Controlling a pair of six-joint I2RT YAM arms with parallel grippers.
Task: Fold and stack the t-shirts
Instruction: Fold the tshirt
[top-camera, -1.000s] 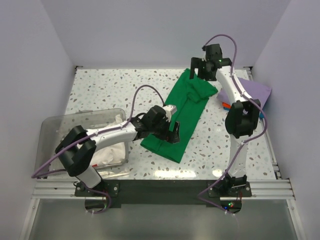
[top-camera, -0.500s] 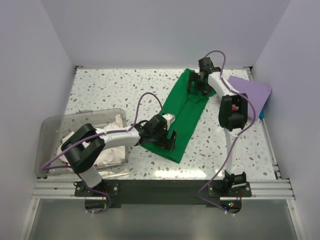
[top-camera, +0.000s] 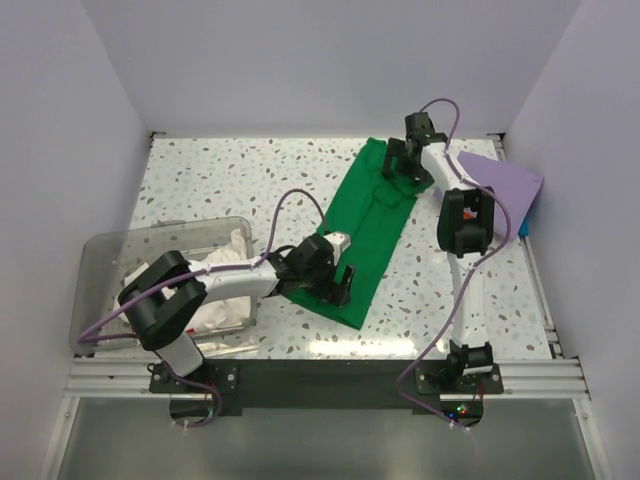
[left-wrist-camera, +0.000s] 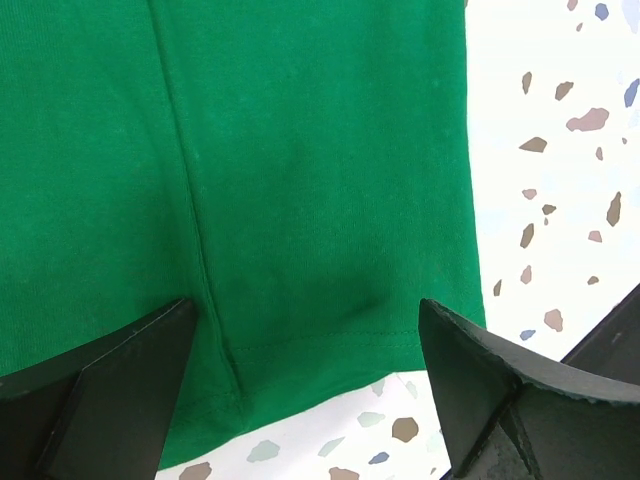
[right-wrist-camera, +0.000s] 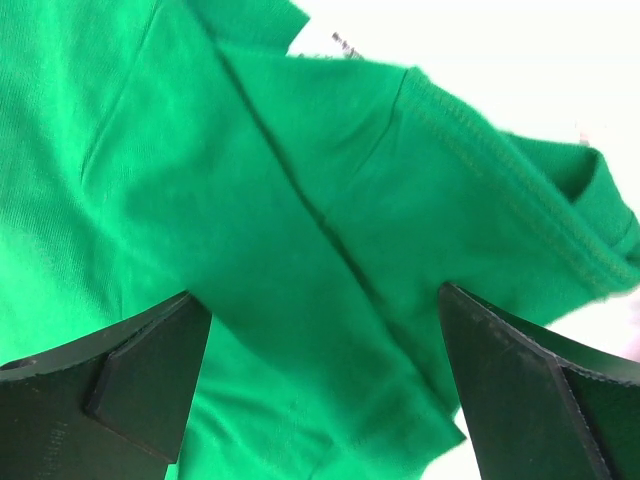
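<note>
**Ana:** Folding looks to be at its middle stage. The bright green cloth t-shirt (top-camera: 372, 225) lies on the speckled bench (top-camera: 220, 180) as a long narrow strip, slanting from the far right toward the near middle.

**Ben:** And the arms?

**Ana:** The left arm (top-camera: 225, 272) has its jaws spread wide over the near hem and grips nothing. The right arm (top-camera: 465, 215) has its jaws just as wide above the far end, where a sleeve seam and a stitched edge show. Nothing sits between them either. Whether the tips touch the cloth cannot be told.

**Ben:** So which step is in hand?

**Ana:** Probably the crosswise fold, with the lengthwise one apparently done.

**Ben:** What does the next move call for?

**Ana:** Likely a pinch at one end that takes every layer, then a carry over onto the other end, edges square. A grip on the top layer alone could pull the strip open.

**Ben:** And the rest?

**Ana:** The folded lavender-purple t-shirt (top-camera: 505, 180) rests at the bench's right edge. The white cloth t-shirts (top-camera: 215, 310) lie crumpled in the clear plastic bin (top-camera: 110, 250) at the near left.
</note>
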